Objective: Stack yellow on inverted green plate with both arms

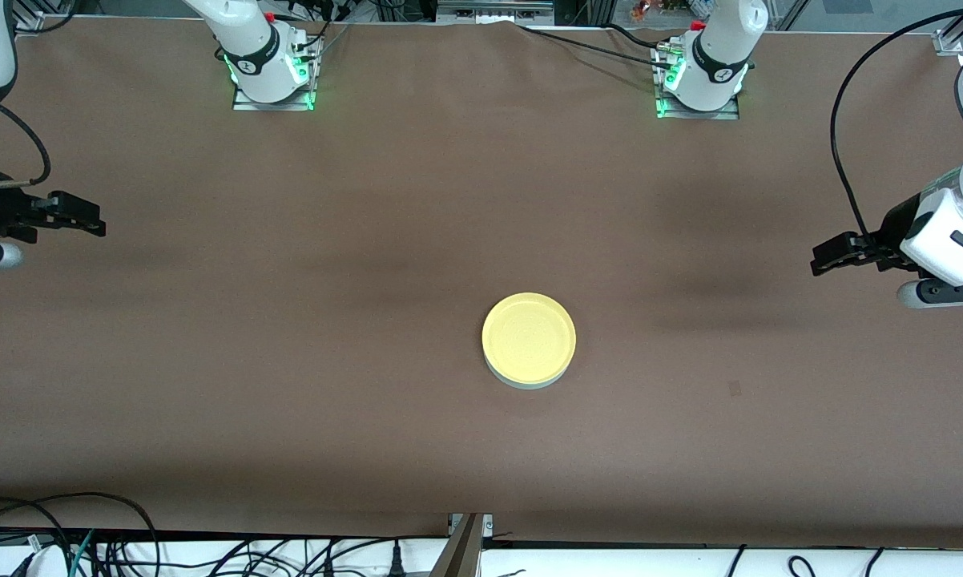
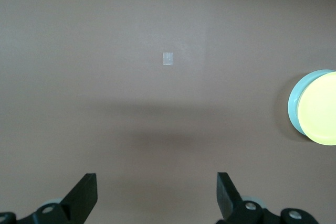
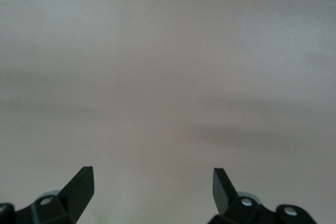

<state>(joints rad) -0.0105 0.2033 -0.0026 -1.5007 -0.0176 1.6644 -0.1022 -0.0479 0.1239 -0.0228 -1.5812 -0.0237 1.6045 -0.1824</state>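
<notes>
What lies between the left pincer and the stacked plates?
Only brown tabletop, with a small pale square mark on it; the left wrist view shows this best. The open left pincer hovers well apart from the yellow plate resting on the green plate.

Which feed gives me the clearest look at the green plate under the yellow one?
The left wrist view: the green plate shows as a pale crescent beside the yellow plate stacked on it. The front view shows only a thin green rim under the yellow plate's nearer edge. The right wrist view shows bare table only.
</notes>
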